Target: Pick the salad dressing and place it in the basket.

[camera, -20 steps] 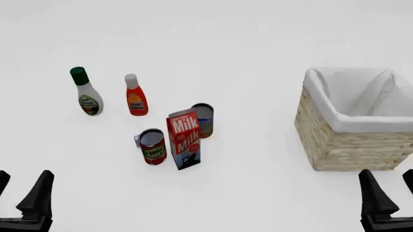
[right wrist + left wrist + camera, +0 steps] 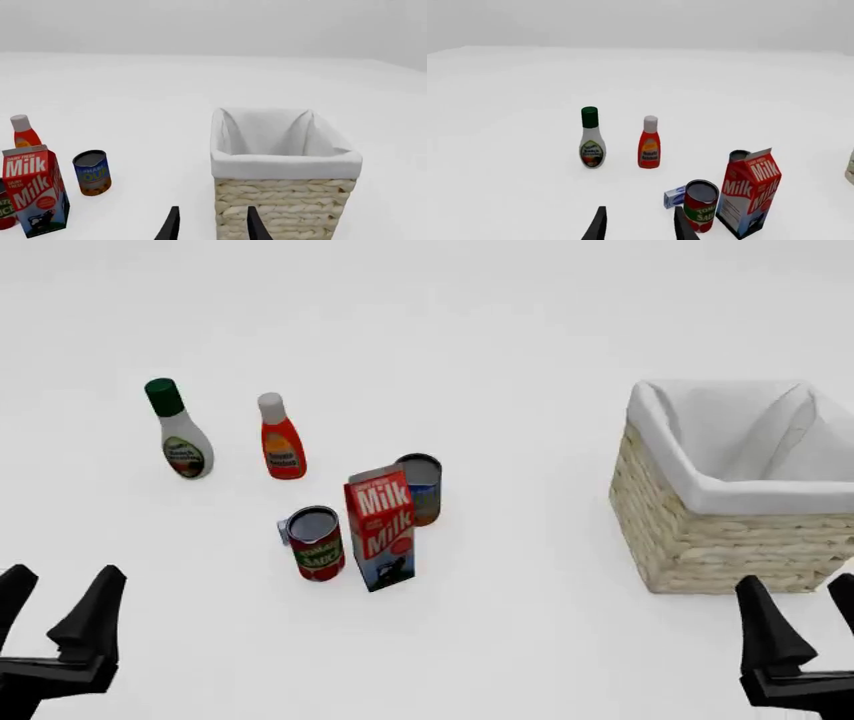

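Front view: dressing (image 2: 180, 435) looks light, slick, top-heavy; the spread left claw (image 2: 60, 625) should pinch its neck

Upright salad dressing (image 2: 179, 430), basket (image 2: 727, 540) well apart

Two matte black grippers are showing at the near edge of the white table. The left gripper (image 2: 56, 602) is presenting a pair of flat, blade-like fingers that are tapering to blunt tips above a dark, blocky base. The right gripper (image 2: 798, 608) is showing the same black wedge-shaped fingers on an identical base. In each wrist view, only two slim black fingertips (image 2: 599, 226) (image 2: 172, 225) are appearing, plain and unmarked, with no cables or screws showing.
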### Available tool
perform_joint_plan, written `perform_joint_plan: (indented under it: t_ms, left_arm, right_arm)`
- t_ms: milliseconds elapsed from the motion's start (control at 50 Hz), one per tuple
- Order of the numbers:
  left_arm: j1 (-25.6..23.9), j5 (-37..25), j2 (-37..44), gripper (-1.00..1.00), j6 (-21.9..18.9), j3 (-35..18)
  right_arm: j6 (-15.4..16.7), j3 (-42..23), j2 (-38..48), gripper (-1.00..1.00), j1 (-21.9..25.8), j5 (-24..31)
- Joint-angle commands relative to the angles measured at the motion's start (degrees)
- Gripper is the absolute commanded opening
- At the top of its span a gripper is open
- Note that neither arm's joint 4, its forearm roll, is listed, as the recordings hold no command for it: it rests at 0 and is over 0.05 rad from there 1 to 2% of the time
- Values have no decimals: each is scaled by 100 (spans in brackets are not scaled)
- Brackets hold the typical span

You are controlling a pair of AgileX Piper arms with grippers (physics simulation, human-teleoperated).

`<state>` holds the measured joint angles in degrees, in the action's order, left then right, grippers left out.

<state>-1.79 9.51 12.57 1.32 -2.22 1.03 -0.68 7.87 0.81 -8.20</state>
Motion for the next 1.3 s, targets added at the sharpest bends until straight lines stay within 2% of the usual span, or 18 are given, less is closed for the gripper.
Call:
perform_joint_plan:
  t_ms: [20, 80, 140, 180, 280, 420, 440, 460, 480, 580, 620, 660, 680, 780, 900, 1060, 1260, 1300]
  left_arm:
    - [38, 919, 1683, 100, -259, -530]
    - [11, 1012, 2104, 100, 30, -921]
    - [18, 1135, 2680, 100, -37, -1384]
    - [91, 1164, 3138, 100, -270, -1758]
    - [22, 916, 4075, 100, -106, -2773]
    - [68, 628, 5274, 100, -240, -4046]
    - [68, 627, 5276, 100, -240, -4049]
    - [118, 461, 5642, 100, -192, -4470]
    - [118, 458, 5645, 100, -192, -4476]
    - [188, 6, 6268, 100, -216, -5426]
    - [226, -281, 6560, 100, -21, -5879]
    - [203, -330, 6628, 100, -78, -6016]
    - [317, -547, 6886, 100, -177, -6412]
    - [502, -882, 7256, 100, -207, -7077]
    - [743, -1560, 7988, 100, -230, -8315]
    - [1005, -1996, 8645, 100, -161, -9159]
    - [1213, -2765, 9610, 100, 310, -10431]
    - [1270, -2852, 9758, 100, 206, -10600]
  right_arm:
    - [64, -13, 82, 100, 28, -88]
    - [41, 23, 116, 100, 23, -162]
    - [33, 42, 199, 100, 47, -237]
    - [47, 50, 298, 100, 37, -334]
    - [35, 51, 533, 100, 42, -551]
    - [19, 60, 815, 100, 90, -800]
    - [19, 61, 820, 100, 90, -805]
    - [13, 64, 930, 100, 89, -894]
    - [13, 64, 930, 100, 89, -894]
    - [-20, 65, 1083, 100, 96, -1039]
    - [-29, 65, 1106, 100, 94, -1062]
    - [-27, 65, 1119, 100, 89, -1066]
    - [-27, 66, 1094, 100, 87, -1042]
    - [-30, 66, 1060, 100, 64, -999]
    - [-44, 67, 918, 100, 27, -836]
    - [-54, 63, 993, 100, 57, -872]
    - [-73, 62, 1103, 100, 106, -999]
    - [-70, 63, 1087, 100, 106, -982]
